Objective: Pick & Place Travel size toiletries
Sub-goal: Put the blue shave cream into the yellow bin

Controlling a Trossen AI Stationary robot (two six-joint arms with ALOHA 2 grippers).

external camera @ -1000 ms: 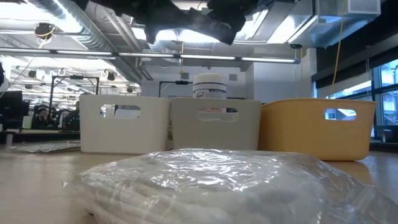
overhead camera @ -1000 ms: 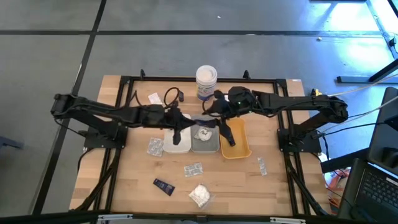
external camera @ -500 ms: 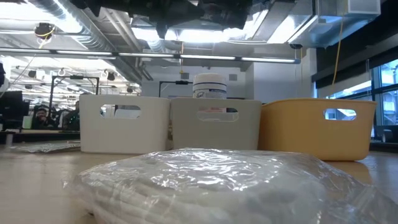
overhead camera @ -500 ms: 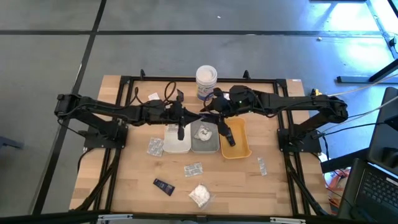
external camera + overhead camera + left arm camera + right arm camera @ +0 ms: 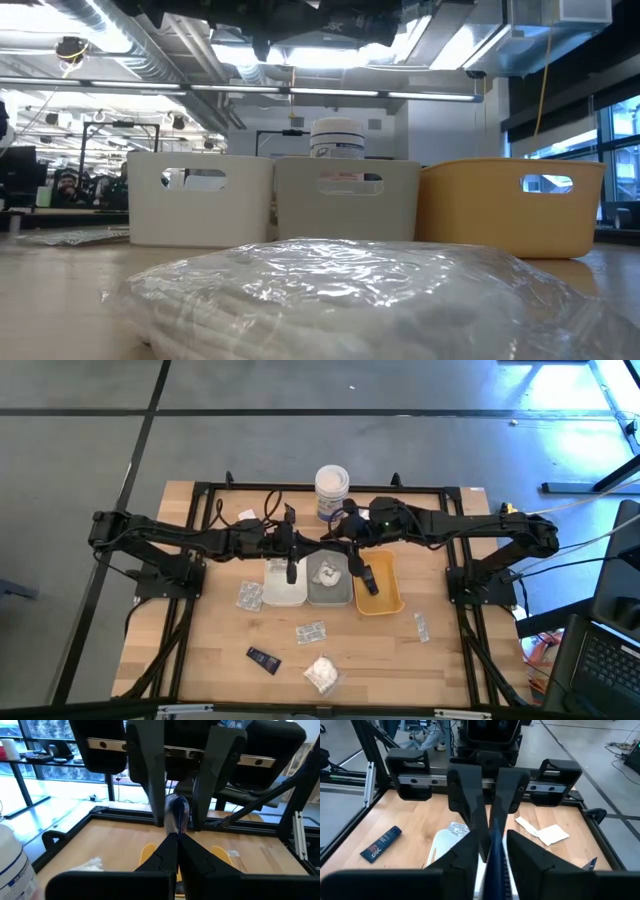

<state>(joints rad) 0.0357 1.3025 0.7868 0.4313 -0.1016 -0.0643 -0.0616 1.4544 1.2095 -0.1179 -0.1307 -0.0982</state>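
While you are watching the trays, note that the right gripper [image 5: 366, 578] is hanging over the back edge of the grey tray much where it was a second ago. Its jaws, however, are drawing in, and they are not yet clenching a slim dark tube [image 5: 176, 814]. The left wrist view is showing the tube end-on, pinched between the two fingers. The right wrist view is showing it as a thin blue edge running forward from the jaws.

The left gripper [image 5: 291, 567] is staying clamped shut on the tube. It is sitting above the white tray [image 5: 275, 595], slightly higher and further back than a second ago. In the low view, the dark bulk of both arms is also riding higher than it was.

You are therefore looking at a tube that is not yet delivered, since the orange tray is lying off to the right of the right jaws. Judging from this, the placement is pending a release.

The grey tray [image 5: 330, 598] is sitting beneath the right gripper and is holding a white bundle. Well apart from either pair of jaws, a second tube [image 5: 263, 658], a wrapped bundle [image 5: 320, 675] and several sachets [image 5: 311, 631] are waiting on the table. Much of the sorting is remaining.
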